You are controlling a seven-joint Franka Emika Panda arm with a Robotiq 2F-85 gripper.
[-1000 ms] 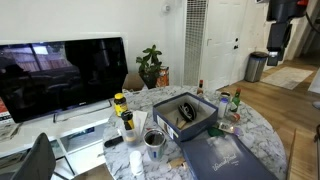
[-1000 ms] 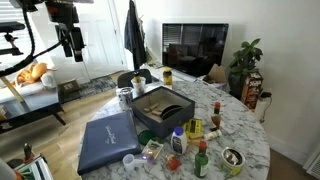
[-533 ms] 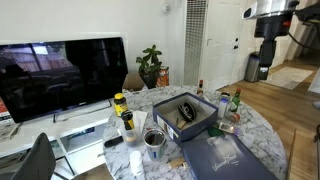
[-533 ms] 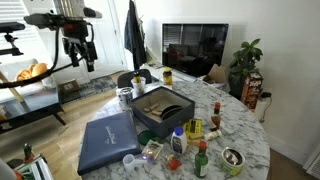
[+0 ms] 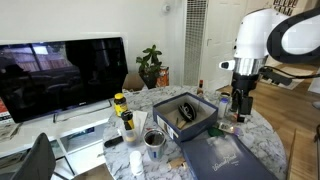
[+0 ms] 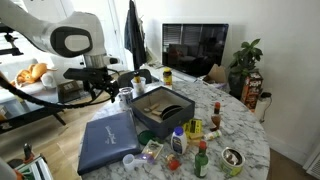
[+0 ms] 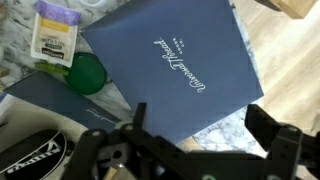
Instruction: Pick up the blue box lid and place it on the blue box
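- The gripper [image 7: 203, 122] is seen from the wrist view with its jaws spread wide apart and nothing held between them; one dark finger [image 7: 137, 112] stands at each side of the lower edge of the picture
- In both exterior views the gripper [image 5: 243, 102] [image 6: 104, 92] is carried above the table on the white arm, clear of everything below it
- The blue box lid [image 7: 165, 65] is laid flat under the gripper, top side up, with pale script lettering across it; it is also seen at the near edge of the table in both exterior views [image 5: 228, 160] [image 6: 108, 140]
- The blue box [image 5: 190, 130] [image 6: 165, 128] is set just beside the lid, open at the top, with dark items inside; its navy wall [image 7: 70, 100] is shown at the lower left of the wrist view
- A green round cap [image 7: 88, 72] and a packet with a purple top [image 7: 52, 35] are seen close to the lid's edge
- Both task things are borne by a marble table [image 5: 262, 130] [image 6: 232, 115], crowded with bottles and a metal cup [image 5: 154, 143]
- A television [image 5: 60, 70] [image 6: 195, 45] and a potted plant [image 5: 150, 65] [image 6: 245, 60] are placed beyond the table
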